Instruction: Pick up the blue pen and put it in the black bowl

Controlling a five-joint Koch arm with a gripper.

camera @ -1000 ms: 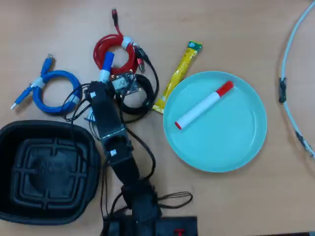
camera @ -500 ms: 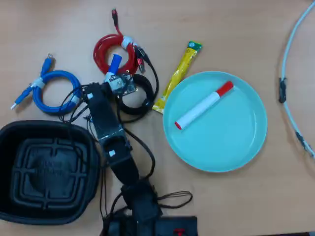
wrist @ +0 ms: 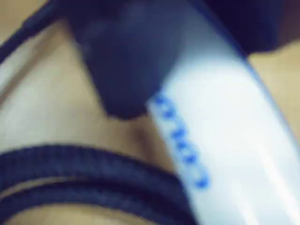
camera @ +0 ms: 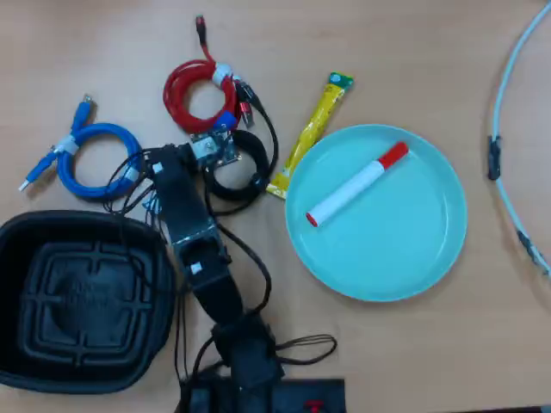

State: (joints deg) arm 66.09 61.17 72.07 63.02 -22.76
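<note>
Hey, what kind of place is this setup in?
Probably a hobbyist's desk or lab bench: a wooden tabletop strewn with coiled USB cables, a teal plate and a small robot arm.

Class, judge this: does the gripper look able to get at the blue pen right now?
Probably yes: the wrist view shows the blue pen's barrel right against a dark jaw, nothing between them. Overhead, the gripper covers most of it; a black cable coil lies close.

The blue pen (wrist: 225,140) has a white barrel with blue print along it; the wrist view shows it very close and blurred. The black bowl (camera: 52,237), a rounded-rectangle tub with ribbed floor, stands empty at the table's lower left corner in the overhead view.
</note>
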